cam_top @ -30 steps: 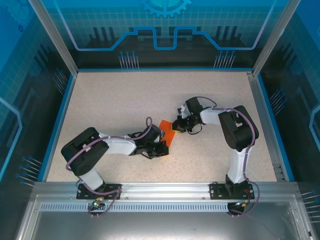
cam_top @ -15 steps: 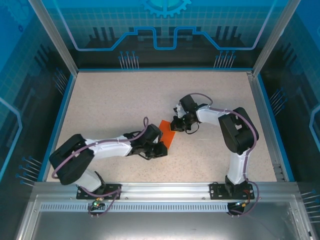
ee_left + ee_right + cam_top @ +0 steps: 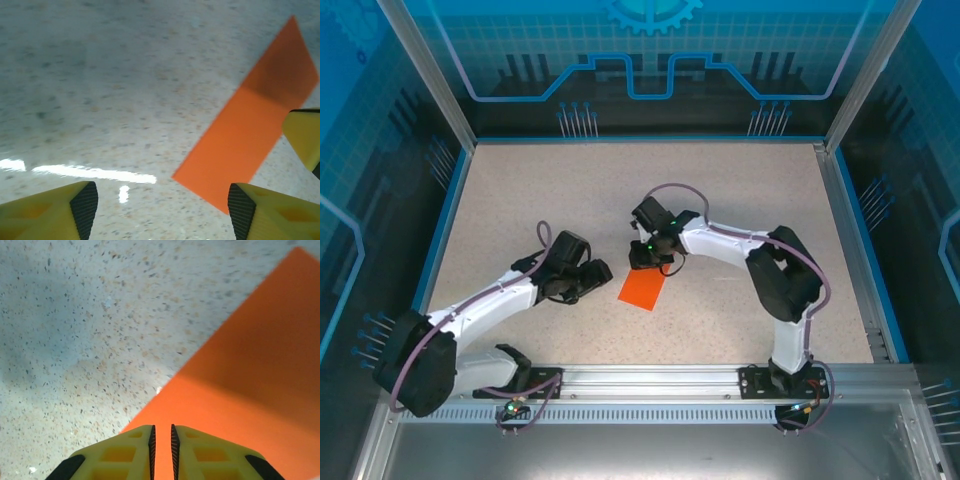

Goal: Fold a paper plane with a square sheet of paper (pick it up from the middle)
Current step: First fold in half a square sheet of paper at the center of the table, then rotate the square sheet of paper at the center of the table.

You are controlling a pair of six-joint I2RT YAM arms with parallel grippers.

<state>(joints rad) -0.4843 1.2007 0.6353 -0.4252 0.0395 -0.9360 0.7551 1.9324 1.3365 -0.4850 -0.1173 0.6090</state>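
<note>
Orange paper (image 3: 643,289) flat on table (image 3: 540,190), left jaws apart, right jaws slightly apart.

Speckled beige bench (image 3: 550,190), matte from overhead, glossy up close, with fine dark flecks and a bright streak of reflected light (image 3: 95,173). Bordered left, back and right by a narrow blue rim (image 3: 449,205). Enclosed by translucent blue panels (image 3: 740,50) printed with a grid and circuit-like outlines, with a gear emblem (image 3: 652,12) at top centre of the back panel. Framed at the rear corners by slanting aluminium posts (image 3: 427,75). Closed at the near edge by a slotted aluminium rail (image 3: 650,378), with a grey metal sheet (image 3: 650,450) below.
</note>
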